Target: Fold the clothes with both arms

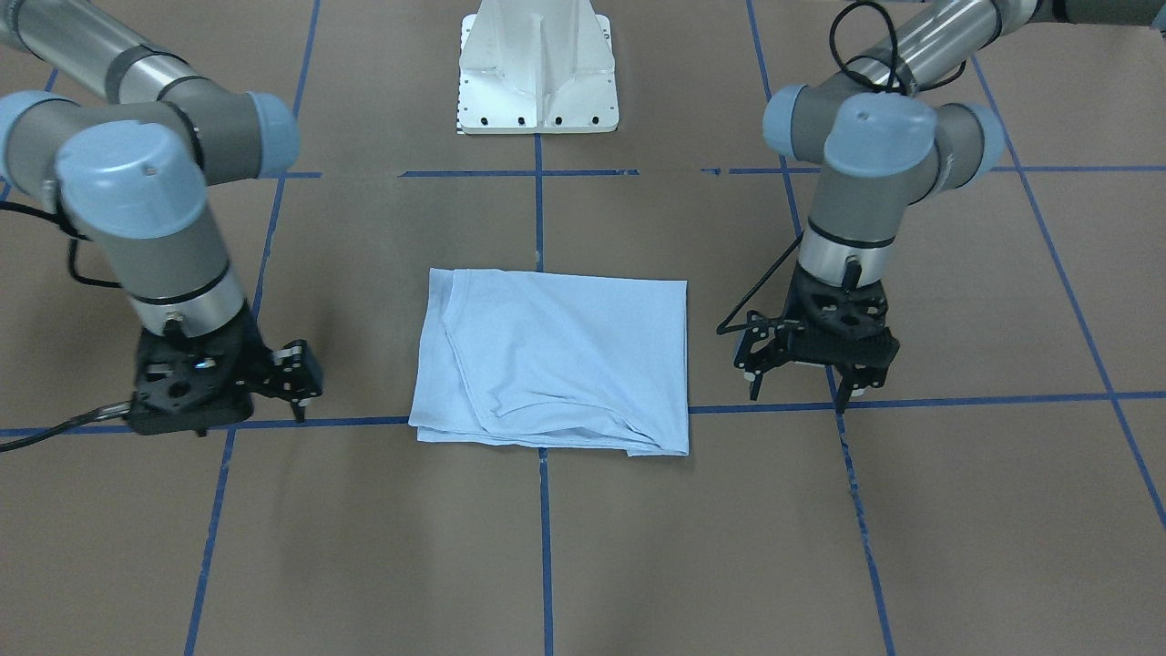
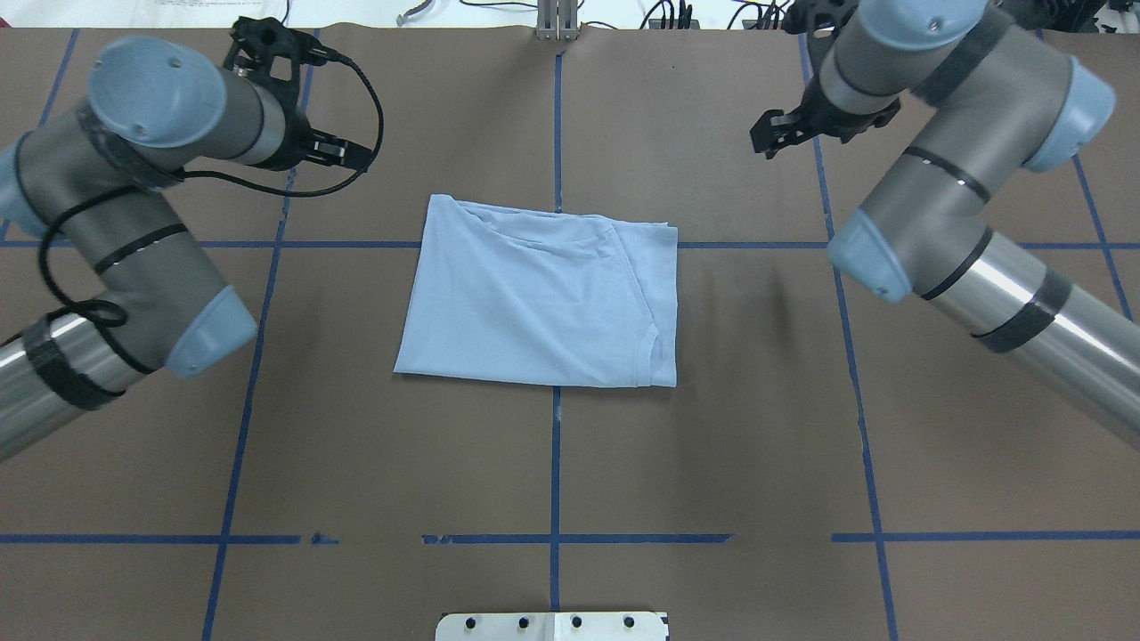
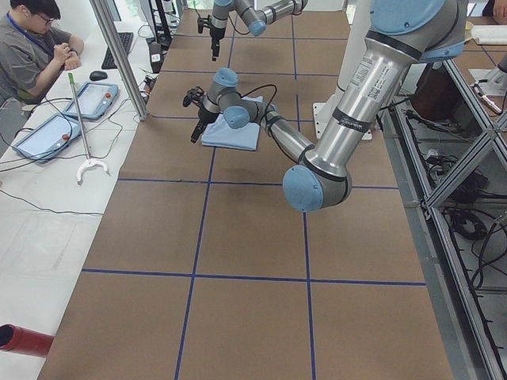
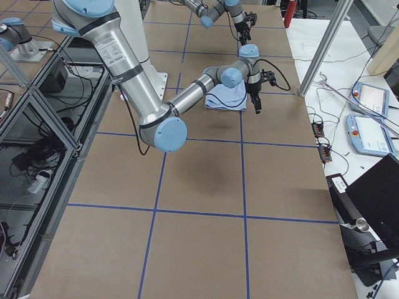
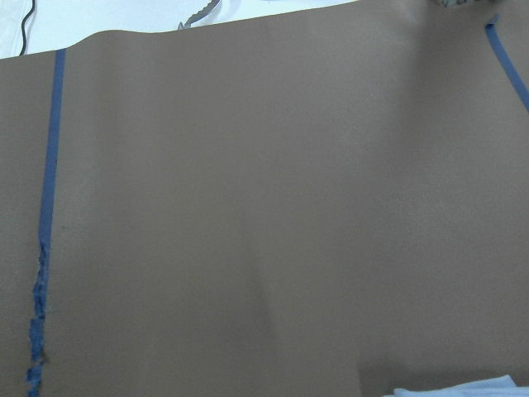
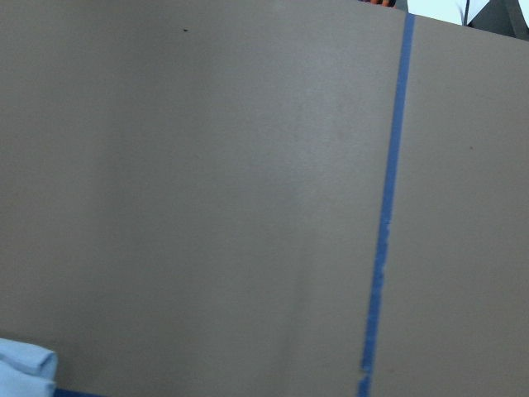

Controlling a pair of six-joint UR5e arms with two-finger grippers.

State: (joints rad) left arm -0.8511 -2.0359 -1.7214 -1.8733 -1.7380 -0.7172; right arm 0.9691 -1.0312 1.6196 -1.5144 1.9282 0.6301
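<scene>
Smooth metal arms flank a soft, creased T-shirt folded rectangular.

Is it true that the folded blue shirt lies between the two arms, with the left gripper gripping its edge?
No: the left gripper hangs open beside the shirt, apart from it; the front-facing view shows this. The rest is right.

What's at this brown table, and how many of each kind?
Shirt: 1
Arms: 2 (left arm, right arm)
Base: 1
Total: 4
</scene>
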